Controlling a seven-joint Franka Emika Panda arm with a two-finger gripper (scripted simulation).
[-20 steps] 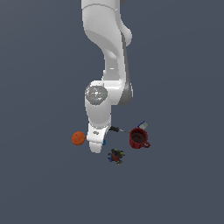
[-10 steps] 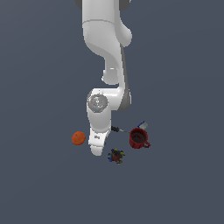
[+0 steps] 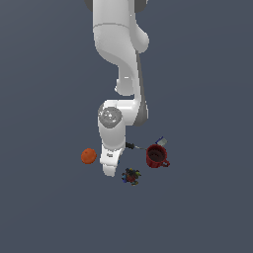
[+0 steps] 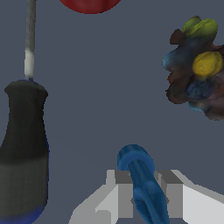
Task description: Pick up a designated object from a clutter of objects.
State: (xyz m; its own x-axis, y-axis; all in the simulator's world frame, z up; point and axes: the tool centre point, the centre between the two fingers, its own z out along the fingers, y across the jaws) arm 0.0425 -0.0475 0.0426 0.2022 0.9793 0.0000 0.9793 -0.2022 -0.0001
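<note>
The designated object (image 4: 136, 166), a small bright-blue elongated piece with a round, wider end, lies between my fingers in the wrist view. My gripper (image 4: 146, 197) is shut on it, with a grey finger (image 4: 124, 194) pressed against each side. In the exterior view my gripper (image 3: 111, 172) is down at the floor in the middle of the clutter, and the hand hides the blue piece. The clutter around it is an orange ball (image 3: 88, 156), a dark screwdriver (image 3: 131, 146), a red mug (image 3: 156, 156) and a dark multicoloured lump (image 3: 131, 176).
In the wrist view the black-handled screwdriver (image 4: 24, 148) lies close beside the fingers, the lump (image 4: 197, 70) is on the other side, and the mug's red rim (image 4: 89, 4) is ahead. A small pale-blue item (image 3: 161, 142) sits behind the mug.
The arm has come down over the last second, bringing the hand lower among the clutter. The ball, mug, screwdriver and lump have not moved.
</note>
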